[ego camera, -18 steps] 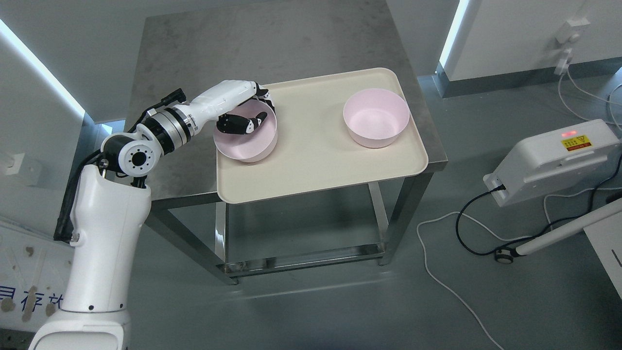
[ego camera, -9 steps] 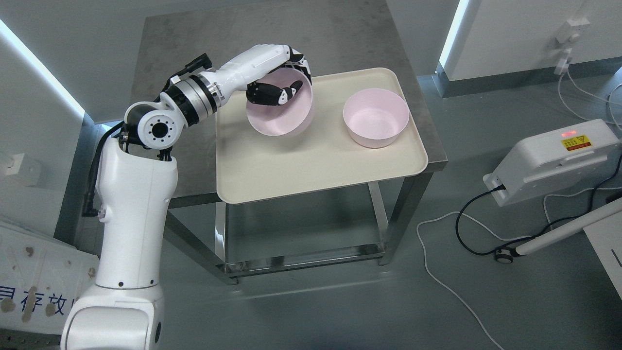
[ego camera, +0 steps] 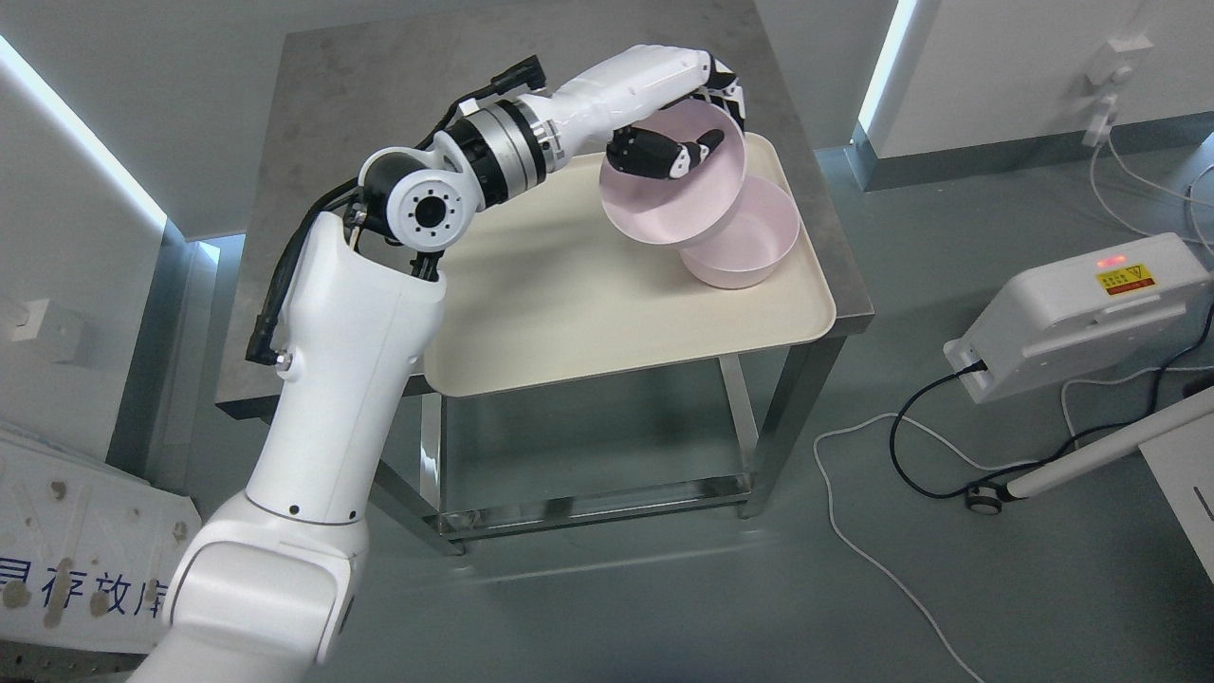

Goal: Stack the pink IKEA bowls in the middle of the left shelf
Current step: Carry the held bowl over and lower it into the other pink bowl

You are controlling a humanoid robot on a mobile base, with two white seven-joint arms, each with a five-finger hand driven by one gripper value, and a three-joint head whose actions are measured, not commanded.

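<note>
Pink bowl tilted, gripped at its rim by the outstretched left hand, above second bowl.

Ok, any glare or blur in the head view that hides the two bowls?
Head view: sharp, evenly lit; the held bowl in the left hand overlaps the tray bowl, hiding its left rim; bright wall light strips don't wash them out.

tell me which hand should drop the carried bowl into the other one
Left. The left hand already grips the tilted pink bowl by its rim, over the second bowl on the tray. No right arm shows.
</note>
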